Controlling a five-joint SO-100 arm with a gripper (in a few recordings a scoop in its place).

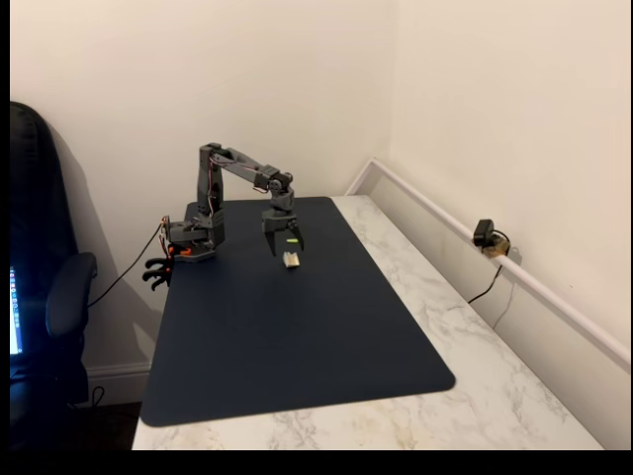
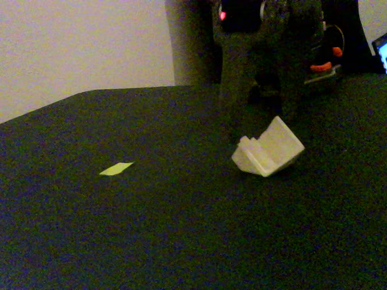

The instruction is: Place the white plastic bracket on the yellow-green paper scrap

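In a fixed view, the gripper [image 1: 285, 244] hangs over the far part of the dark mat [image 1: 297, 336], pointing down. The white plastic bracket [image 1: 291, 260] sits on the mat just below the fingertips, touching them or nearly so. A bright yellow-green speck shows right at the gripper's tip; whether it is the yellow-green paper scrap or a mark on the gripper, I cannot tell. How far apart the jaws stand is too small to read here.

In another fixed view, low and close to the mat, the bracket [image 2: 268, 156] rests tilted on the mat, one flat face leaning up and back. The dark gripper [image 2: 257, 72] stands directly behind and above it, its fingers blurred into shadow, so I cannot tell whether they are spread or closed, nor whether they touch the piece. The yellow-green paper scrap [image 2: 116, 169] lies flat on the mat, well apart to the left in this view.

The step in hand looks like the pick-up. Next calls for closing on the tilted bracket squarely, lifting, and carrying it across to the scrap.
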